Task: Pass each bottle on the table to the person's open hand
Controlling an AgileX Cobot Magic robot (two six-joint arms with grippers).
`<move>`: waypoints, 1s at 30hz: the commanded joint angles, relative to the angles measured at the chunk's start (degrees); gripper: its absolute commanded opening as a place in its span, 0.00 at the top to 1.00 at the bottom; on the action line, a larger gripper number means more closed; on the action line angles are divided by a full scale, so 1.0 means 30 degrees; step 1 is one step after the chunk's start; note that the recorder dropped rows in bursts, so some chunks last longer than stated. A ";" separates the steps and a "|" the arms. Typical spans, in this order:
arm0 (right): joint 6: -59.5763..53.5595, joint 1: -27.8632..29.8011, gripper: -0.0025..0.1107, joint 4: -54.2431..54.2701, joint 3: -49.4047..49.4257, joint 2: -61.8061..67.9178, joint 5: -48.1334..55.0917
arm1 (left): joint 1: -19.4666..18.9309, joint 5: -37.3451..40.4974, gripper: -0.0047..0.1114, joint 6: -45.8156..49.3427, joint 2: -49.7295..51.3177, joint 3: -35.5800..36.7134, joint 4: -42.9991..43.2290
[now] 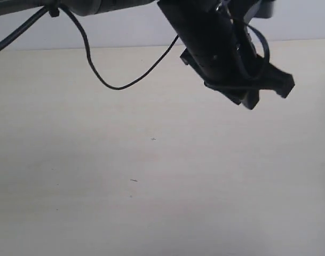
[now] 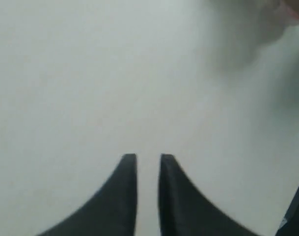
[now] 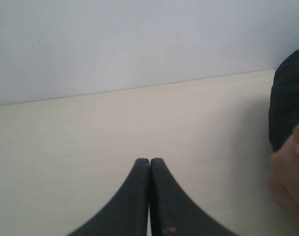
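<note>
A wide, pale beige wood-grain desk (image 1: 151, 213) is filling the space in front of me, running back to a plain white wall (image 3: 139, 39). A bulky black robot arm (image 1: 226, 48) is hanging over the far side, trailing a thin black cable (image 1: 98, 74); which arm it is, I cannot tell. A bare, light-skinned hand (image 3: 289, 187) with a dark ribbed sleeve cuff (image 3: 286, 103) is waiting over the desk near the right gripper (image 3: 149, 161), whose black fingers are pressing together on nothing. The left gripper (image 2: 148, 157) is showing a narrow slit between its fingers, also empty, above a blurred pale surface.

No clear plastic bottle is showing in any view, so either the handing-over is done or the rest are standing out of sight. If one is waiting, I am thinking the gripper needs spreading wide first, closing around the bottle's middle, carrying it upright, and letting go only once the palm is bearing it.
</note>
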State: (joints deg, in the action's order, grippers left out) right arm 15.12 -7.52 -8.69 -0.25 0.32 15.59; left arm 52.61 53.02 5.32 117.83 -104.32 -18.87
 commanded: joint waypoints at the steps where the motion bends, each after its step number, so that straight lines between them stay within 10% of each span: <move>1: 0.0009 -0.0062 0.98 -0.0076 0.0084 -0.0106 -0.0159 | -0.0639 -0.2255 0.95 0.0181 -0.1434 0.3203 0.0539; 20: 0.0009 -0.0062 0.98 -0.0076 0.0084 -0.0106 -0.0159 | -0.8316 -1.8573 0.95 0.1537 -1.1736 2.0759 -0.1175; 30: 0.0009 -0.0062 0.98 -0.0076 0.0084 -0.0106 -0.0159 | -0.9953 -1.8778 0.95 0.1573 -1.3518 2.2271 -0.2282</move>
State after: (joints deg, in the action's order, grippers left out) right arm 15.12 -7.52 -8.69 -0.25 0.32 15.59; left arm 22.97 -2.49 10.02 77.70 -37.83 -25.13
